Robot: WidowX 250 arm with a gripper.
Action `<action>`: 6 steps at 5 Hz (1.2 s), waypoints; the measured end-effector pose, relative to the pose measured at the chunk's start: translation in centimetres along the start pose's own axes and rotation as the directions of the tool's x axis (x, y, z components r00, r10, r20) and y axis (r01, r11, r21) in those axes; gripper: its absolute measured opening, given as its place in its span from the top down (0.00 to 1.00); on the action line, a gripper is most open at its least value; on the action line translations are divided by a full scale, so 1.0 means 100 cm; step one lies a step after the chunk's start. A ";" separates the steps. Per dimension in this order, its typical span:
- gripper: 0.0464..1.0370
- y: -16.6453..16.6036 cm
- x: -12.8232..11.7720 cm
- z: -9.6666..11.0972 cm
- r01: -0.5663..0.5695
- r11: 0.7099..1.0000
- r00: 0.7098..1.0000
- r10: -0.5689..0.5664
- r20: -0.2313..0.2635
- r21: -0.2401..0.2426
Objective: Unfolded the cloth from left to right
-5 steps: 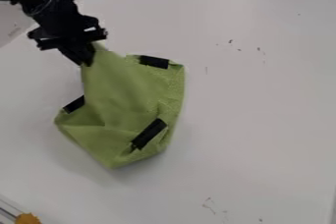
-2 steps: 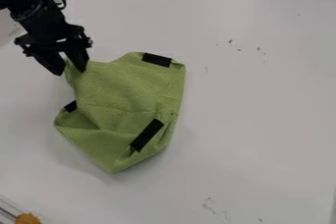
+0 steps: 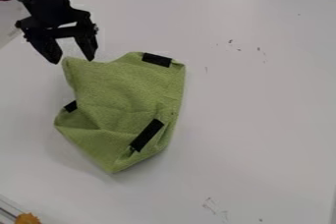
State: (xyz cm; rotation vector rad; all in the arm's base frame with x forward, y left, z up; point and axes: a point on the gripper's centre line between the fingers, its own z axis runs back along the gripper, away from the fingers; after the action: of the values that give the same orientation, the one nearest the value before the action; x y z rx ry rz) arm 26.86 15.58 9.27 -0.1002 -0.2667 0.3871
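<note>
The cloth (image 3: 118, 88) lies creased on the desk (image 3: 256, 120), left of centre in the view, and the pincer (image 3: 70, 61) is released, its two fingers spread at the cloth's upper-left corner (image 3: 72, 68). Judged as a clearance step: raise the pincer straight up before any sideways travel, so that neither fingertip snags the corner and drags the panel back into a fold. For any further opening, grip a single layer at an edge, keep it low and draw it outward slowly, since the lower part appears bunched near the diagonal black strip (image 3: 146, 135)
</note>
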 end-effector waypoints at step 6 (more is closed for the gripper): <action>0.04 -0.081 0.003 -0.003 0.141 0.983 0.983 -0.125 -0.133 0.116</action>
State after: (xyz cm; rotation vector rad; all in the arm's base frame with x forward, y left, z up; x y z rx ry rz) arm 30.09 8.23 10.23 0.0169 -0.1235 0.2620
